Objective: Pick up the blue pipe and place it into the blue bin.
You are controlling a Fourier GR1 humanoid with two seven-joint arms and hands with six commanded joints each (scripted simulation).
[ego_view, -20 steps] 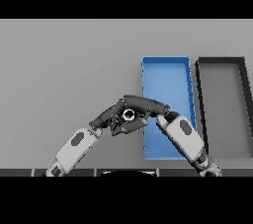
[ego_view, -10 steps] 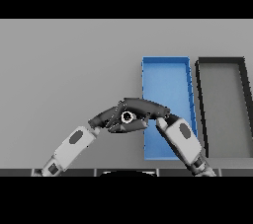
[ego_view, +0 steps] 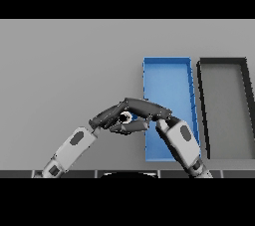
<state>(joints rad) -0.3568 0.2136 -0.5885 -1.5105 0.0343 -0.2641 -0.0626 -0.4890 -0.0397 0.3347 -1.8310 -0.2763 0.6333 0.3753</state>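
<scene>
Since a second ago the right hand (ego_view: 144, 110), fingers curled round the blue pipe (ego_view: 126, 117), has edged slightly lower beside the blue bin (ego_view: 167, 78), left hand (ego_view: 107, 116) touching it, fingers unclear, so placing remains undone.

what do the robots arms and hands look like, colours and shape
Both arms are built of rounded white segments with darker grey oval panels set into them and grey joints. The left arm looks as thick as the right arm. Each ends in a dark, near-black hand: left hand, right hand, with long slender fingers. No cables or markings show.
</scene>
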